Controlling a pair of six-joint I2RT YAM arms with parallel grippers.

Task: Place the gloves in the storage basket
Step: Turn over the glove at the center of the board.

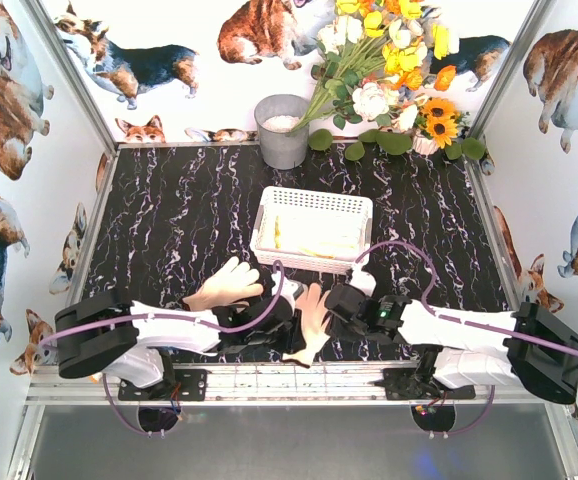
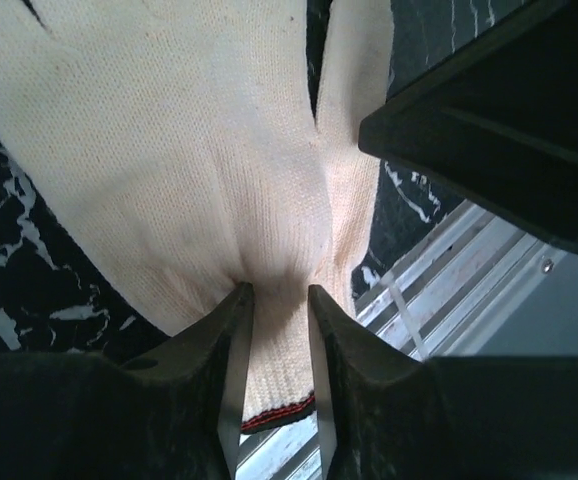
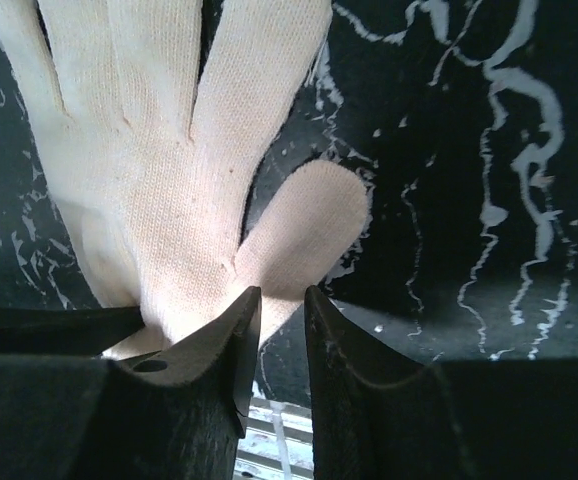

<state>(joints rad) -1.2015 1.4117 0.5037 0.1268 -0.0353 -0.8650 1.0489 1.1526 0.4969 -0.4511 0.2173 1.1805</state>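
The left gripper (image 2: 279,292) is clamped on a glove (image 2: 169,150), its two dark fingers (image 2: 209,360) pinching the knit just above the red-edged cuff (image 2: 274,415) so that the cloth bunches between them. A second glove (image 1: 226,285) lies loose on the black marbled table (image 1: 169,220) off the near left corner of the basket (image 1: 319,200). The gripped glove lies just in front of the basket, about level with the middle of its near side, finger end pointing toward the basket. The right gripper (image 3: 281,292) holds this same glove from the other side: its jaws stand nearly together on the edge below the thumb (image 3: 309,220). Inside the basket lie pale pieces (image 1: 314,240) with yellow edges, too small to tell apart. Behind the basket's left end stands a grey bucket (image 1: 282,135); behind its right end, a bunch of flowers (image 1: 384,70).
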